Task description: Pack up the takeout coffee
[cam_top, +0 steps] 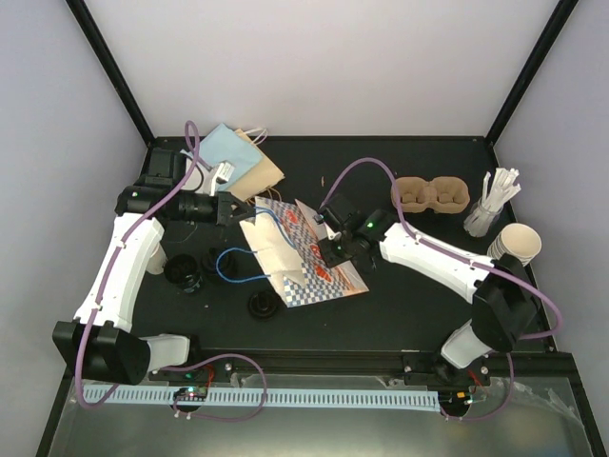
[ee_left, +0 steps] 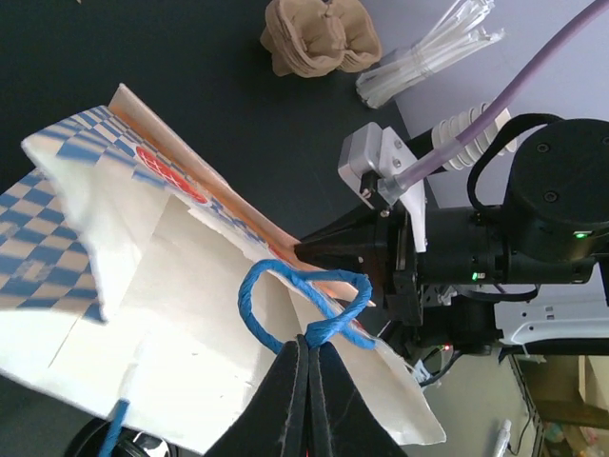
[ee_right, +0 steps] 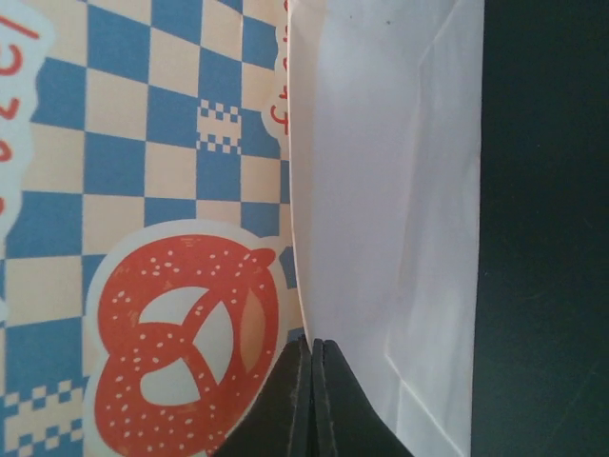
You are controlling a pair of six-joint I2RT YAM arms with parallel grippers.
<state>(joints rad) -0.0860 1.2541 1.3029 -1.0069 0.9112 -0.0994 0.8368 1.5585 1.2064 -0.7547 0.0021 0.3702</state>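
Note:
The blue-checked paper bag lies half opened mid-table. My left gripper is shut on its blue twisted-paper handle, lifting the upper wall; the white inside shows. My right gripper is shut on the bag's opposite rim, beside a red pretzel print. The brown pulp cup tray sits at the back right, also in the left wrist view. Cream-tan cups stand stacked at the right edge. Black lids lie at the front left and before the bag.
White stir sticks stand in a holder beside the tray, also in the left wrist view. A light-blue sheet and a tan paper lie at the back left. The bag's second blue handle rests on the table.

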